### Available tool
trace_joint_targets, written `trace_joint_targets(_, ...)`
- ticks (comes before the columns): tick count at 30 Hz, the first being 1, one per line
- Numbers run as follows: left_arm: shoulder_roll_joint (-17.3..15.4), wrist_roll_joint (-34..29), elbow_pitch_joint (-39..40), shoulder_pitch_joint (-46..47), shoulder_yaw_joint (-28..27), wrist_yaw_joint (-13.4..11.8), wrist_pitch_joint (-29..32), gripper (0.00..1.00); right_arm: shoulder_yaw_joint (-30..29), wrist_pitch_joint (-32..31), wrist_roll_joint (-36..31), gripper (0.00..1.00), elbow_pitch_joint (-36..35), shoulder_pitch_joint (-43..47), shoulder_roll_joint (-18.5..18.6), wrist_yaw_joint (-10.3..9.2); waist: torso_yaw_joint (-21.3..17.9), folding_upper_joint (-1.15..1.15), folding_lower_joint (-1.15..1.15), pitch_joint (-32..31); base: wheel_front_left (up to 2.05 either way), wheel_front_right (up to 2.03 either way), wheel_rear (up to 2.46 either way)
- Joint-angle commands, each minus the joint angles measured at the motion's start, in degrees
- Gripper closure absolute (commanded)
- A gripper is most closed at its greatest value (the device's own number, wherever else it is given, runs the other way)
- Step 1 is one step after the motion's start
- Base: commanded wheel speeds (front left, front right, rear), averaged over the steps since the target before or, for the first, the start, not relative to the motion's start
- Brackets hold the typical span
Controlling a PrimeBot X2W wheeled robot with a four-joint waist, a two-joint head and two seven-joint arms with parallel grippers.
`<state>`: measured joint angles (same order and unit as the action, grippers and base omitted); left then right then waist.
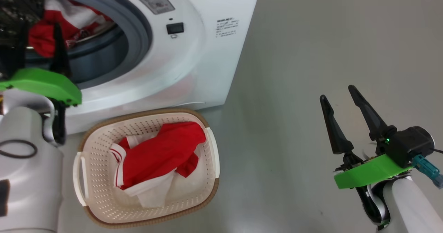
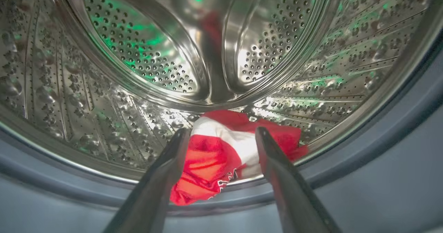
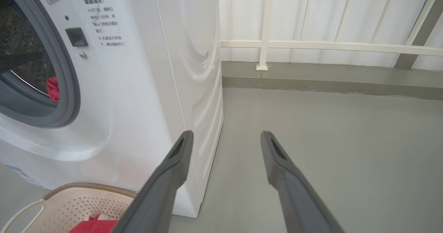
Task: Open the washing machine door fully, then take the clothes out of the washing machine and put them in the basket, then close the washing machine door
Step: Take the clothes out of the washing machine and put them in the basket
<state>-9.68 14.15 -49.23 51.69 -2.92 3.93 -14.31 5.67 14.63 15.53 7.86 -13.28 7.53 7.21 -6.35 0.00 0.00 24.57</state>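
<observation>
The left tool point(image 2: 222, 131) is held wide at the mouth of the big white front-loading washing machine point(image 1: 207, 53), with a bright red-and-white fabric garment point(image 2: 214, 170) seen ungripped between its fingers. Another red garment point(image 1: 162, 153) is laid in the cream perforated plastic basket point(image 1: 100, 198). The right tool point(image 1: 337, 92) is spread wide, empty.

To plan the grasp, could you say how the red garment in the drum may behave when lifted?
Probably floppy: the red garment lies crumpled in folds. Likely light: thin fabric. It may drag on the grey ring.
</observation>
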Motion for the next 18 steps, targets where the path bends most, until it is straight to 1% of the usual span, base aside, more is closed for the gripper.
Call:
trace_joint_targets(1,-2.9,-0.3,0.1,1.7,-1.6,-0.8,-0.7,0.00,0.9,0.4,-0.3,0.00,-1.7,-0.7,0.8,0.28,-1.2,0.00,0.00,1.7,0.00,0.00,0.00)
trace_joint_targets(6,-3.7,0.2,-4.3,5.8,-2.7,-1.7,-0.7,0.00,2.1,0.4,-0.5,0.00,-1.8,-1.4,1.3,0.28,-1.4,0.00,0.00,3.2,0.00,0.00,0.00)
trace_joint_targets(12,-5.0,0.1,-10.7,10.9,-2.5,-2.6,-0.5,0.00,3.3,0.4,-0.2,0.00,-2.6,-2.8,1.3,0.28,-2.0,0.00,0.00,5.2,0.00,0.00,0.00)
trace_joint_targets(18,-7.3,-0.3,-16.9,15.6,-2.1,-4.7,1.9,0.00,5.3,0.4,0.2,0.00,-2.6,-3.9,1.3,0.28,-3.4,0.00,0.00,7.0,0.00,0.00,0.00)
